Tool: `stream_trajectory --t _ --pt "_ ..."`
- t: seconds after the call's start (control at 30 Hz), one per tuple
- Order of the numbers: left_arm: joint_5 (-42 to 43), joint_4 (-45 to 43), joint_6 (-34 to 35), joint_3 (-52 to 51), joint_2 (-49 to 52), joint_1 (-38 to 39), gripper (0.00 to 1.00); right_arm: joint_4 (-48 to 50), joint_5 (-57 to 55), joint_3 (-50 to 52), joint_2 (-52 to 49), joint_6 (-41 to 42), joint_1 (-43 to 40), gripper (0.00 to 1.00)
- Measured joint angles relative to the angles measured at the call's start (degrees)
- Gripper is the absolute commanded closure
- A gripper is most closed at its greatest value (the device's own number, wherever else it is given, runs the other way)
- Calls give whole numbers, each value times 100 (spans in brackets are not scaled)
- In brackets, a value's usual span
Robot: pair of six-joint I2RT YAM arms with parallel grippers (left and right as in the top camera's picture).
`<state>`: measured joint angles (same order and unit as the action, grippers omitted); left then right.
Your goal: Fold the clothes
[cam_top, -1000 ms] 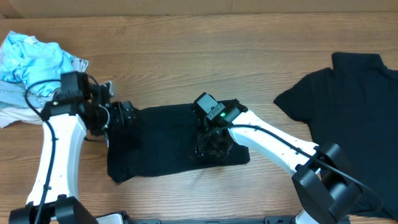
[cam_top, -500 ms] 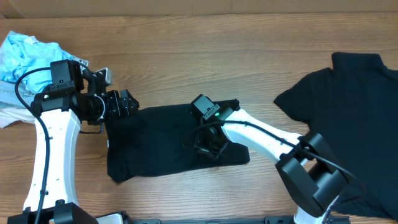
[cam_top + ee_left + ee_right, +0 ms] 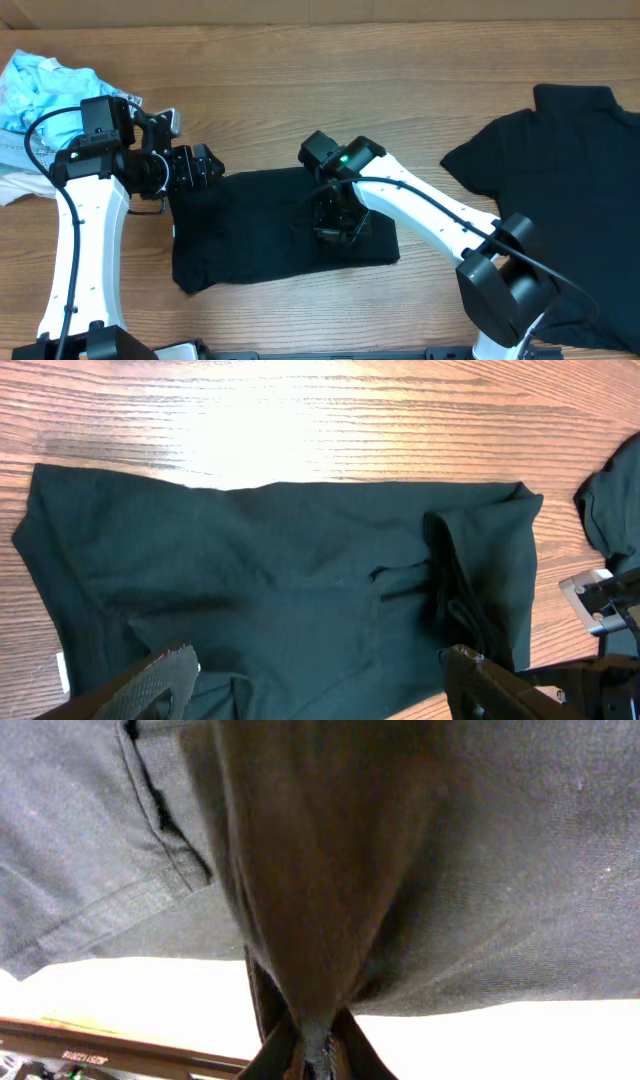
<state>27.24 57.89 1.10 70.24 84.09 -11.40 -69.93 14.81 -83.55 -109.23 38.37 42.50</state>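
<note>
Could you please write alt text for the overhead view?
The right gripper pinches a fold of the folded black T-shirt at centre; the left gripper hangs open beside its upper-left corner. A second black T-shirt lies right, blue cloth far left.

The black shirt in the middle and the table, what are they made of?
The black shirt looks like soft matte cloth: it wrinkles and bunches where the right tool pinches it. The table looks like wood or wood-look laminate, with grain lines and glare.
</note>
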Motion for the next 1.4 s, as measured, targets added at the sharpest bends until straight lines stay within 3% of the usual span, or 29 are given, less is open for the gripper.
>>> stream_trajectory --t 0.03,0.1,0.13,0.23,0.3,0.33,0.4,0.47,0.7,1.1,1.33,1.4 --pt "0 0 -4 0 0 0 18 -22 11 -2 0 -55 2 67" --pt "0 0 -4 0 0 0 17 -9 46 -2 0 -127 15 51" --pt "0 -2 -4 0 0 0 17 4 68 0 0 -160 31 45" --pt "-2 0 -4 0 0 0 17 17 52 -2 0 -197 92 41" --pt "-2 0 -4 0 0 0 17 177 -96 0 0 -236 103 45" --pt "-2 -4 -4 0 0 0 16 337 -181 0 0 -286 90 55" --pt "-2 -31 -4 0 0 0 16 813 -291 -2 0 -511 9 60" --pt "-2 -46 -7 0 0 0 16 1237 -385 -2 0 -660 -72 53" --pt "-24 57 -7 0 0 0 16 2184 -931 -2 -103 -879 -149 46" --pt "-111 133 -116 0 0 0 16 2767 -1436 -2 -804 -573 -155 49" --pt "-114 216 -131 0 0 0 16 2855 -1766 -2 -1016 -46 -155 58" --pt "-114 216 -131 0 0 0 17 2839 -1888 -2 -1032 157 -160 68"
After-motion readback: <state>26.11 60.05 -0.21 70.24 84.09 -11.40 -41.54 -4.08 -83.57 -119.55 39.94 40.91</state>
